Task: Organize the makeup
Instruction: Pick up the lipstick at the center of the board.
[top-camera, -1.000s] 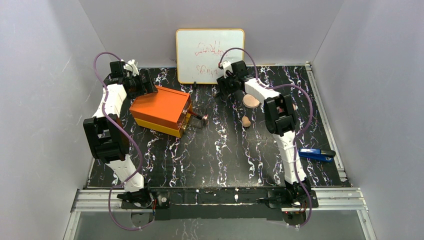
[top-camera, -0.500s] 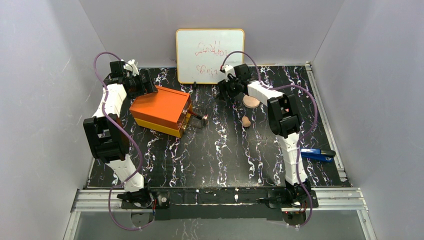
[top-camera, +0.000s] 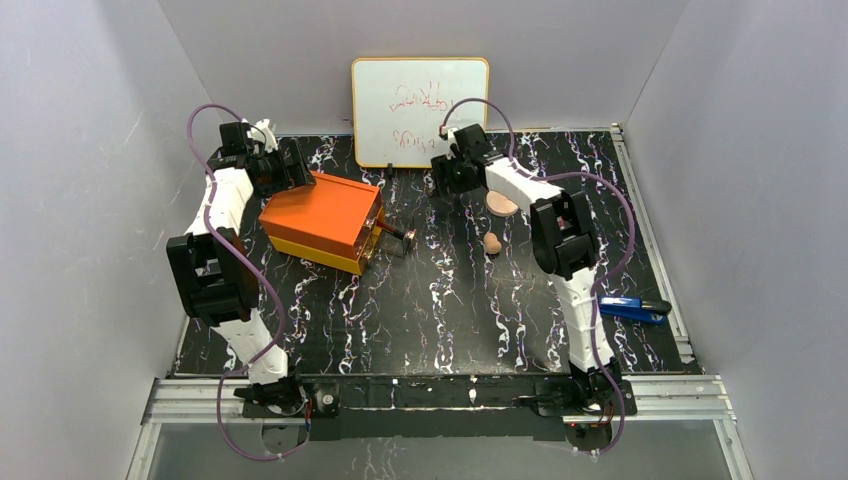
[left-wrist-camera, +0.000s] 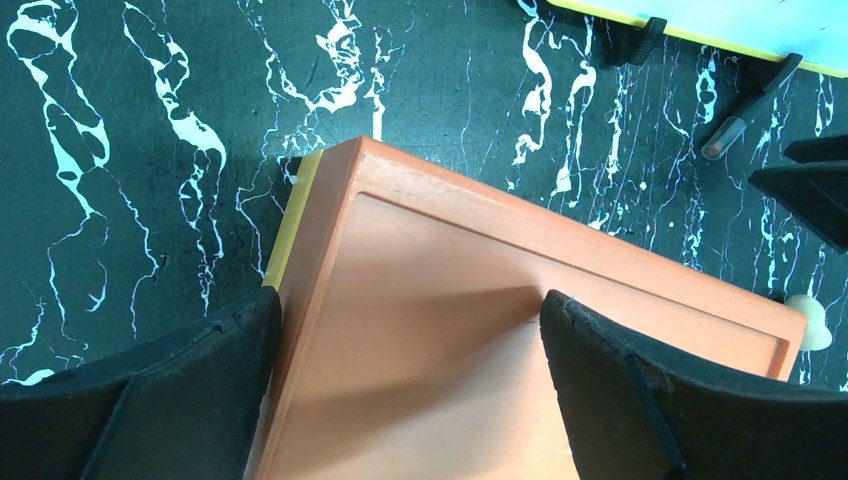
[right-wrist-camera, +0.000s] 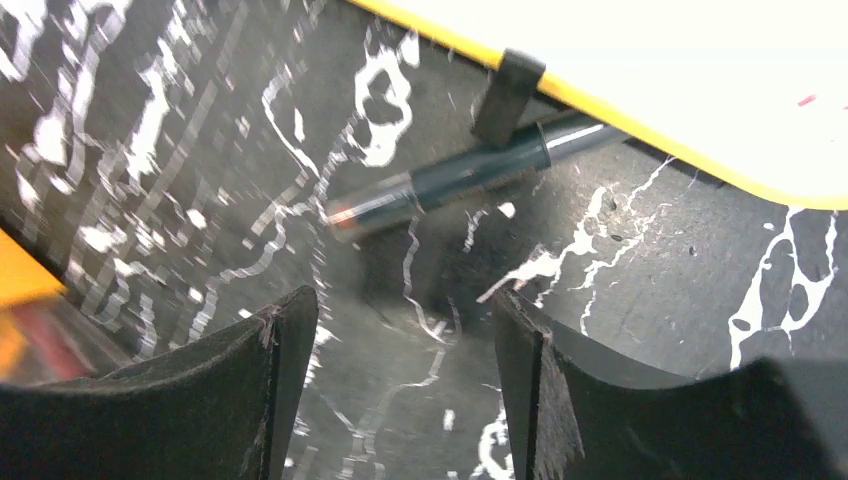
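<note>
A thin dark pencil-like stick (right-wrist-camera: 470, 175) lies on the black marbled table beside a foot of the whiteboard (right-wrist-camera: 640, 110). My right gripper (right-wrist-camera: 405, 310) hovers just short of it, open, with nothing between its fingers (right-wrist-camera: 270, 380). In the top view this gripper (top-camera: 450, 175) is at the back centre. To its right lie the flat peach disc (top-camera: 502, 204) and the tan egg-shaped sponge (top-camera: 492, 243). My left gripper (left-wrist-camera: 410, 310) is open over the back-left corner of the orange box (left-wrist-camera: 450, 300). One of its fingers (left-wrist-camera: 150, 400) sits beside the box's edge.
The orange box (top-camera: 320, 220) has a drawer pulled out on its right side, with a small dark piece (top-camera: 408, 240) at its end. The whiteboard (top-camera: 420, 100) stands against the back wall. A blue stapler-like object (top-camera: 632, 308) lies at the right edge.
My right arm has shifted slightly up and away from the whiteboard. The left arm and the objects have not moved.
</note>
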